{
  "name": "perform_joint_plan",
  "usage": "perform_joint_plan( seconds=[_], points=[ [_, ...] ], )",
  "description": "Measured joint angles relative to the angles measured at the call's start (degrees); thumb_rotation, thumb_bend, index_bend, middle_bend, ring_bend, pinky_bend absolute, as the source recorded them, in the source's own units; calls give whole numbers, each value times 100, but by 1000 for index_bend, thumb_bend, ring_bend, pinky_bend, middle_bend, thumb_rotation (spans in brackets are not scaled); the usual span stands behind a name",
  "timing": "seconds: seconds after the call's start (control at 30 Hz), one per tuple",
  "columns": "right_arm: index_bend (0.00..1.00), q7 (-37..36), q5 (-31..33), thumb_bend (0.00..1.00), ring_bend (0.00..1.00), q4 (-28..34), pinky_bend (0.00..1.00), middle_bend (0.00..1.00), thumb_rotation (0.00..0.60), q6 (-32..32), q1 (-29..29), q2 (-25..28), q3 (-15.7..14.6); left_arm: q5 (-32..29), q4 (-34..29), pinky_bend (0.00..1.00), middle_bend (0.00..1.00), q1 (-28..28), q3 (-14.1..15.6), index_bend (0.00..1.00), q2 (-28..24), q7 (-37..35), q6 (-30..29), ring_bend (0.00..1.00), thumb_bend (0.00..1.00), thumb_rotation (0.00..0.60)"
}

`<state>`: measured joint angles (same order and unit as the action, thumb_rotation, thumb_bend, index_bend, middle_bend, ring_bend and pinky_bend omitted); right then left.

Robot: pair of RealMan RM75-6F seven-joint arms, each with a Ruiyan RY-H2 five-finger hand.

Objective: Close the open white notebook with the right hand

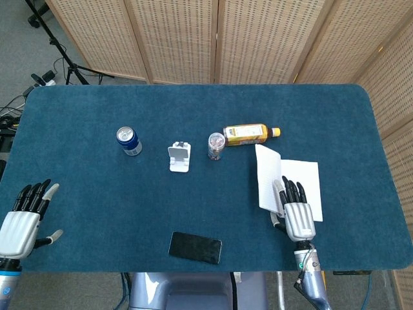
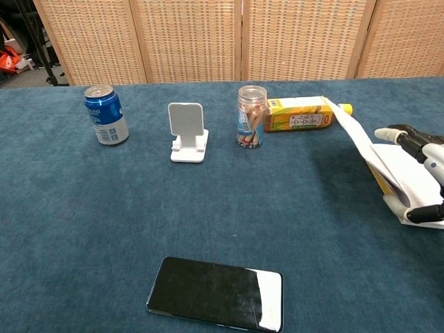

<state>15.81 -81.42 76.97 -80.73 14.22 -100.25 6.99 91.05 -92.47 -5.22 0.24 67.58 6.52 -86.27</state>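
Note:
The white notebook (image 1: 311, 175) lies on the blue table at the right, its right page flat. Its left cover (image 1: 267, 178) stands lifted and still leaning to the left of the spine; in the chest view the cover (image 2: 355, 135) rises as a thin slanted sheet. My right hand (image 1: 298, 211) holds that cover at its near edge, fingers over the top and thumb underneath, as the chest view shows of the right hand (image 2: 420, 182). My left hand (image 1: 22, 219) is held open above the table's near left corner, far from the notebook.
A blue can (image 1: 129, 141), a white phone stand (image 1: 179, 157), a small clear jar (image 1: 215, 146) and a lying tea bottle (image 1: 248, 134) stand in a row mid-table. The bottle is just beyond the notebook. A black phone (image 1: 195, 247) lies near the front edge.

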Motion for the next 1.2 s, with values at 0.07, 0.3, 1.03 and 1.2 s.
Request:
perform_joint_plan(
  seconds=[0.07,0.3,1.03,1.2],
  points=[
    [0,10,-14,466,0,49,0,0,600,-37,-10,36,10,7,0,0,0,3,1,0,0,-3,-9,0,0,600],
    [0,45,-95,442,0,265,0,0,600,-224,-61,224,43,37,-3,0,0,14,-2,0,-3,-10,-55,0,0,600],
    [0,21,-48,311,0,712,0,0,600,-486,-126,963,380,12,11,0,0,31,-17,0,-18,-61,-73,0,0,600],
    [0,-23,-5,311,0,797,0,0,600,-449,-148,1284,411,-14,23,0,0,20,-17,0,-4,-34,-29,0,0,600]
  ],
)
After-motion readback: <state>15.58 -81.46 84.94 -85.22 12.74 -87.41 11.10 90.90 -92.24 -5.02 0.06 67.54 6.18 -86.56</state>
